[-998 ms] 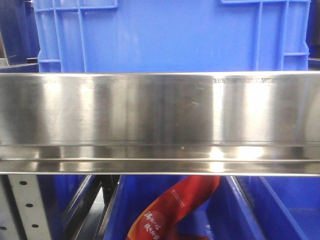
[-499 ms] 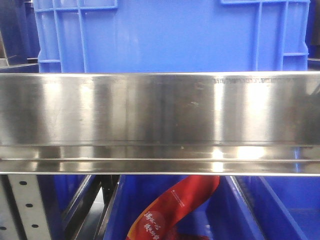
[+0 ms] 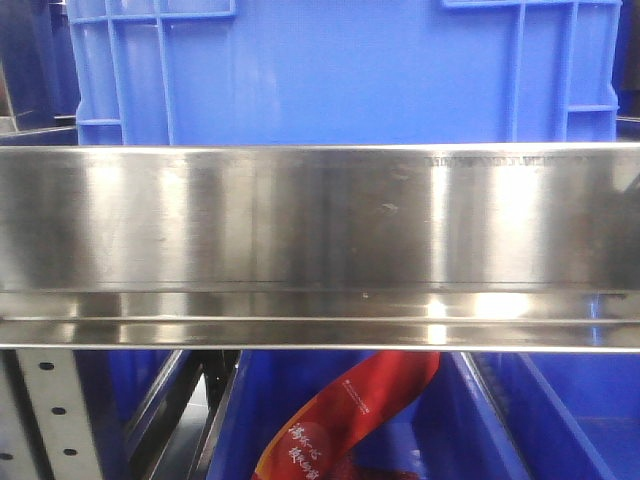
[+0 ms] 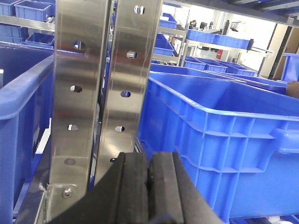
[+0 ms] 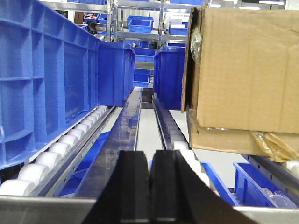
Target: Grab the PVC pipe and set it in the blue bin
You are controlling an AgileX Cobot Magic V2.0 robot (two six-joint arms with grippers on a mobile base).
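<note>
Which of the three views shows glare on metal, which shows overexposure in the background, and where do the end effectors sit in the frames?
Front-facing view: bright vertical glare bands streak the steel shelf beam. Left wrist view: the far background is washed out, and the left end effector, pads together, fills the bottom edge. Right wrist view: evenly lit, with the right end effector dark at the bottom and the cardboard box sharp.

front view hugs shelf rail (image 3: 320,220); wrist views face racking.

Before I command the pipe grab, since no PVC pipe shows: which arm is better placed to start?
Neither clearly. The left gripper is shut, facing a steel upright beside a blue bin. The right gripper is shut, looking down a roller lane past a cardboard box.
</note>
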